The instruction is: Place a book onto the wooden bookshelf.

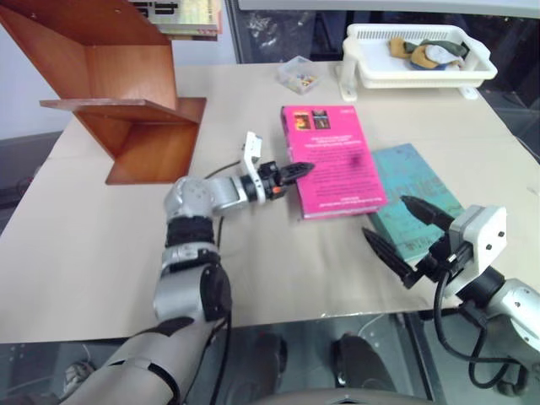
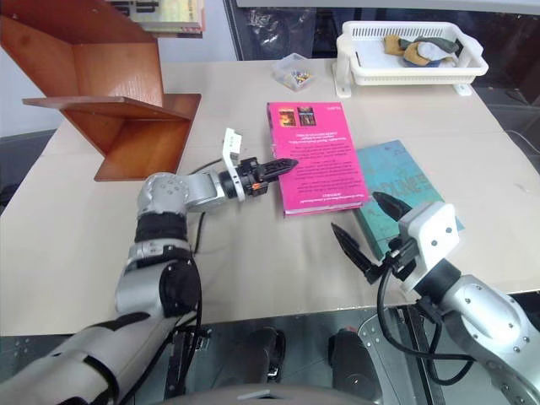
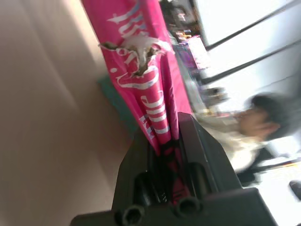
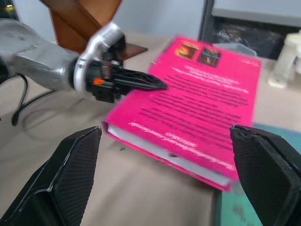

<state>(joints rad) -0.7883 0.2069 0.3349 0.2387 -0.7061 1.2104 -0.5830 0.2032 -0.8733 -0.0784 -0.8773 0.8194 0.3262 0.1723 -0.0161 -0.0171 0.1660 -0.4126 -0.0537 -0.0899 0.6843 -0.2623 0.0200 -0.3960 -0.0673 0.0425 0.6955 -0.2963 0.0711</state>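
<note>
Firmly clamped on the pink book's (image 1: pixel 329 160) spine edge, the left gripper (image 1: pixel 291 175) tilts it off the table (image 1: pixel 101 253), right of the wooden bookshelf (image 1: pixel 126 110). Nearby, the right gripper (image 1: pixel 405 236) waits wide open, probably to steady the book.

— What is seen on the counter (image 1: pixel 101 261)?
— A teal book (image 1: pixel 419 196) is laid flat; a white basket (image 1: pixel 418 59) holding cloths and a small clear box (image 1: pixel 297 74) are set at the far edge.
</note>
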